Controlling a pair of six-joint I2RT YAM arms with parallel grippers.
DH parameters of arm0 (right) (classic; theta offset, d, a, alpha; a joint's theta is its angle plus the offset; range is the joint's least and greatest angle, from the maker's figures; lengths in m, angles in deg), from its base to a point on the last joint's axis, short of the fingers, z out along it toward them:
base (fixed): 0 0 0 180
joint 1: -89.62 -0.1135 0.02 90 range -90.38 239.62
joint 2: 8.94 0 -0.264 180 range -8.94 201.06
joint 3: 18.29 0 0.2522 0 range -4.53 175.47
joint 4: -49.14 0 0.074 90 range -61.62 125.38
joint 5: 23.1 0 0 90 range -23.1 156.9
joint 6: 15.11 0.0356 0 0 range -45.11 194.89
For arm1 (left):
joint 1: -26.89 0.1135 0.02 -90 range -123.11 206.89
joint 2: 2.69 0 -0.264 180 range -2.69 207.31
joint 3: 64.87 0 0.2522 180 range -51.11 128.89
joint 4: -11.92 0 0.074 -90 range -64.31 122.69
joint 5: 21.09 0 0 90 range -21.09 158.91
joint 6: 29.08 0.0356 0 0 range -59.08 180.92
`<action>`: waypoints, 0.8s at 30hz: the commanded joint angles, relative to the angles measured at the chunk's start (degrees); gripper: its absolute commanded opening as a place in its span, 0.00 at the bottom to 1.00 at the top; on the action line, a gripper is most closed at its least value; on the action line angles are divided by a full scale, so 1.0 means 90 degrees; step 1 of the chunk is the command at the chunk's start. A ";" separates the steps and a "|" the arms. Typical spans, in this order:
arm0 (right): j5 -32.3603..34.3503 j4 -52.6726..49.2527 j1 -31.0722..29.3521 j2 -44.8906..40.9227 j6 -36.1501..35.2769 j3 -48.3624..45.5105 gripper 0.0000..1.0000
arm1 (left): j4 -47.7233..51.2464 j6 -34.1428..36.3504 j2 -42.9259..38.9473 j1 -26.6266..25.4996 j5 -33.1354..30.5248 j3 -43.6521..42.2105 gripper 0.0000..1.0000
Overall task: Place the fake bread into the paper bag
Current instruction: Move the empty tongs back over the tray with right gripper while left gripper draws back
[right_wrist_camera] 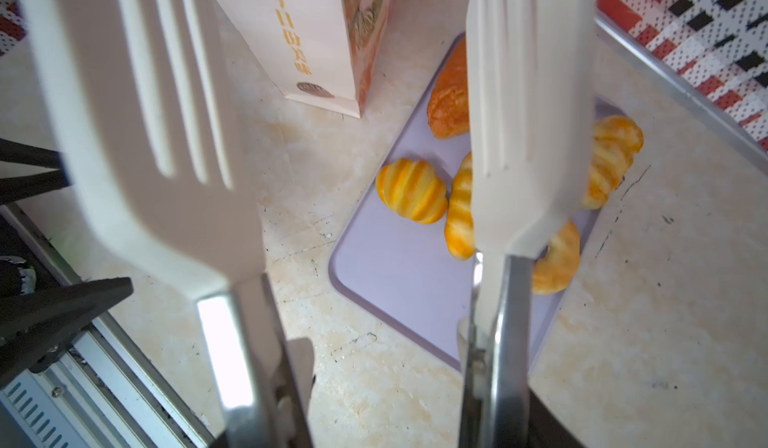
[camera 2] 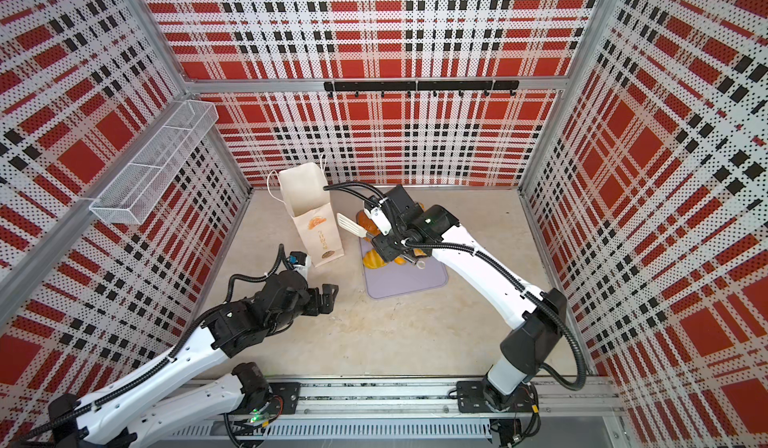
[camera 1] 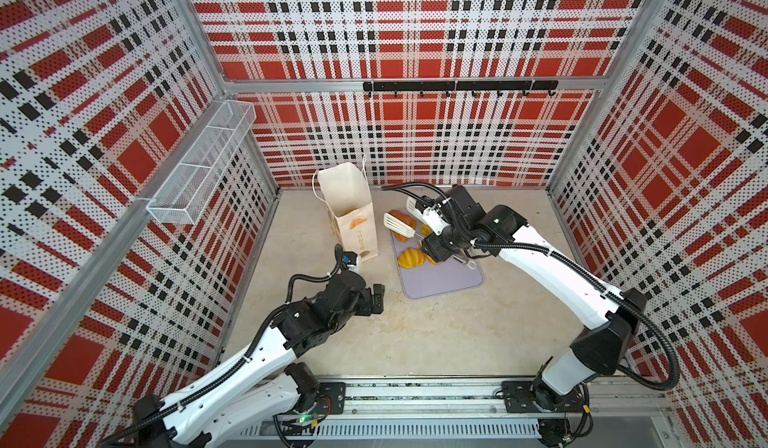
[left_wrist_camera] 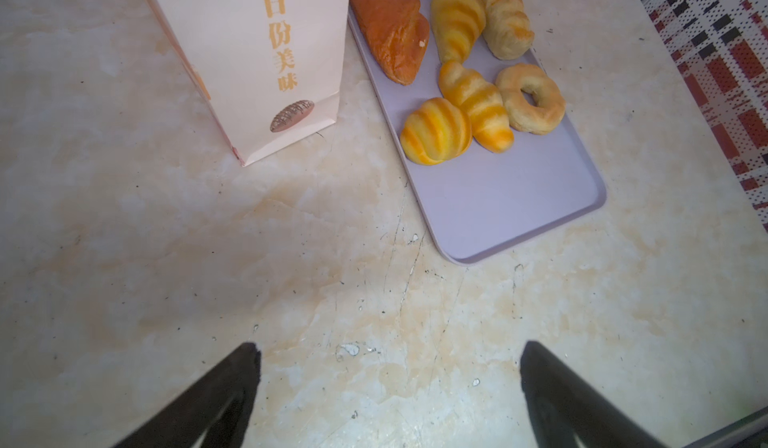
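Several pieces of fake bread lie on a lilac tray (left_wrist_camera: pixel 498 201): a reddish-brown croissant (left_wrist_camera: pixel 392 30), striped yellow rolls (left_wrist_camera: pixel 436 134) and a bagel (left_wrist_camera: pixel 532 99). The paper bag (camera 1: pixel 353 217) stands upright and open at the top, just left of the tray. My right gripper (camera 1: pixel 440 246) is shut on the metal arms of white slotted tongs (camera 1: pixel 401 223). The tongs' blades (right_wrist_camera: pixel 137 134) stand apart with nothing between them, above the tray's far end beside the bag. My left gripper (left_wrist_camera: pixel 388 367) is open and empty over bare table in front of the bag.
A white wire-mesh basket (camera 1: pixel 199 163) hangs on the left wall. A black hook rail (camera 1: pixel 457 86) runs along the back wall. Plaid walls close in the table on three sides. The near third of the tray (camera 2: pixel 411 284) is bare.
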 commanded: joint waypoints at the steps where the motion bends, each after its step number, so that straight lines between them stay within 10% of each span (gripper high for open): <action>1: 0.0274 0.0111 0.0355 -0.0489 0.0106 -0.0740 0.61 | -0.0289 -0.0182 0.0255 -0.0232 -0.0322 -0.0100 1.00; 24: 0.2665 -0.0542 0.1177 0.0736 -0.1658 -0.1706 0.47 | -0.0695 -0.0066 0.1782 -0.0525 0.0618 0.0381 0.99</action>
